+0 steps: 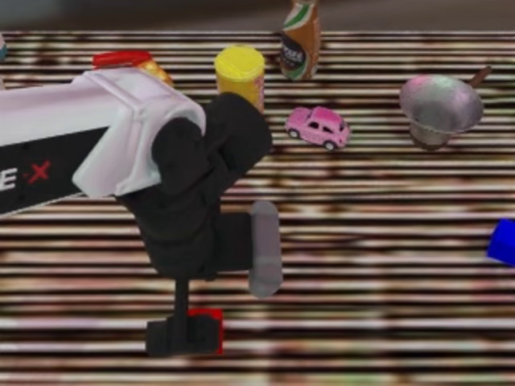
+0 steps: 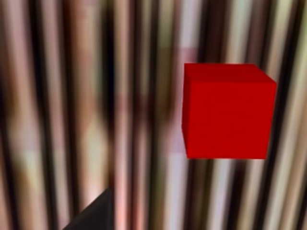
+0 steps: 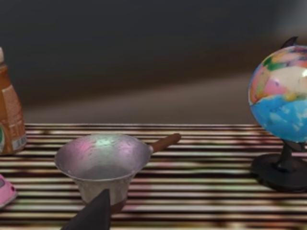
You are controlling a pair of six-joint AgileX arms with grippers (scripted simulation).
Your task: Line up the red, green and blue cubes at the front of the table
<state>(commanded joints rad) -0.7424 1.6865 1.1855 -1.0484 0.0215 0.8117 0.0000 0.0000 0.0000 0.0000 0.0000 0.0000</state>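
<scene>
The red cube (image 1: pixel 212 320) rests on the striped table (image 1: pixel 378 305) near the front edge, left of the middle. My left gripper (image 1: pixel 183 336) hovers right over it, open, and covers most of it from above. In the left wrist view the red cube (image 2: pixel 228 111) stands free on the stripes, apart from the one dark fingertip (image 2: pixel 98 216) that shows. The blue cube (image 1: pixel 503 241) sits at the table's right edge, cut off by the frame. The green cube is out of view. My right arm is out of the top view; one fingertip (image 3: pixel 96 213) shows in its wrist view.
Along the back stand a red stapler (image 1: pixel 122 58), a yellow can (image 1: pixel 240 74), a brown bottle (image 1: pixel 300 40), a pink toy car (image 1: pixel 319 127) and a metal pot (image 1: pixel 441 108). A globe (image 3: pixel 283 96) stands beside the pot (image 3: pixel 103 165).
</scene>
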